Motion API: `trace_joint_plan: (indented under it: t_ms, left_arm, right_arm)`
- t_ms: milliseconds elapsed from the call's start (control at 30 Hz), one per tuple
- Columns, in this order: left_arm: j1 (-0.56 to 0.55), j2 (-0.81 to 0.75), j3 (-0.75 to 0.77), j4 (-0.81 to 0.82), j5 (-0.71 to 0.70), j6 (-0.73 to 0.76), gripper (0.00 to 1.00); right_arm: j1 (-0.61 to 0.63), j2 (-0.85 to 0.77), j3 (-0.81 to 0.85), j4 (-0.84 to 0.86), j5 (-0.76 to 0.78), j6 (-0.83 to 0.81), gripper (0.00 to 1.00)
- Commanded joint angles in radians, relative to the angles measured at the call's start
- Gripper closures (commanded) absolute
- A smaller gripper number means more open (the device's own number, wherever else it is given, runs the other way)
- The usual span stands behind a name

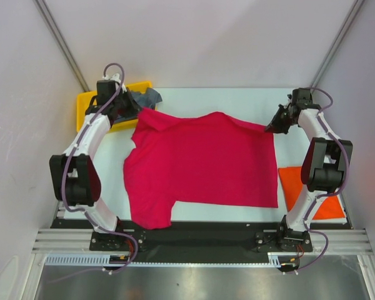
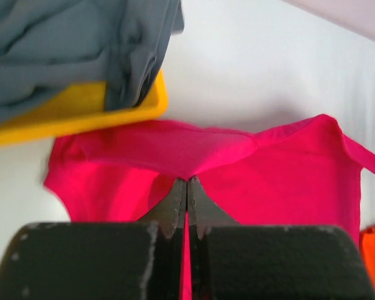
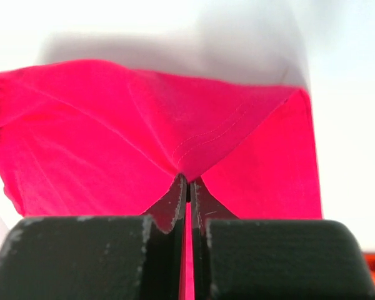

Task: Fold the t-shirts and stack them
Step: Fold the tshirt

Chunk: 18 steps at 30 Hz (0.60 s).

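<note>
The left jaws and right jaws are clamping shut on the crimson-pink t-shirt (image 1: pixel 200 165), lying mid-worktop, at its 11 and 1 o'clock corners. Pinches are seemingly thin: cloth is risking slipping out, or dragging the yellow tray (image 1: pixel 84 106).

White table (image 1: pixel 237 103), pale walls (image 1: pixel 194 37), even light

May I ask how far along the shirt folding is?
Done, it seems: the orange-red shirt lies folded at right. In hand: left fingers and right fingers pinch the crimson shirt at its far edge. Left: the grey-blue shirt, crumpled in the yellow tray.
</note>
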Motion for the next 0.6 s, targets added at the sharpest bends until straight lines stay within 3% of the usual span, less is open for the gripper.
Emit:
trace_joint_plan:
  t_ms: [0, 267, 567]
  left_arm:
    - [0.009, -0.1, -0.072, -0.1, 0.04, -0.036, 1.0]
    - [0.026, -0.238, -0.204, -0.175, 0.076, -0.079, 1.0]
    - [0.061, -0.3, -0.292, -0.227, 0.103, -0.088, 1.0]
  right_arm:
    - [0.002, -0.025, 0.033, -0.102, -0.052, -0.025, 1.0]
    - [0.031, -0.083, -0.014, -0.154, -0.091, -0.026, 1.0]
    - [0.016, -0.146, -0.074, -0.209, 0.015, -0.103, 1.0]
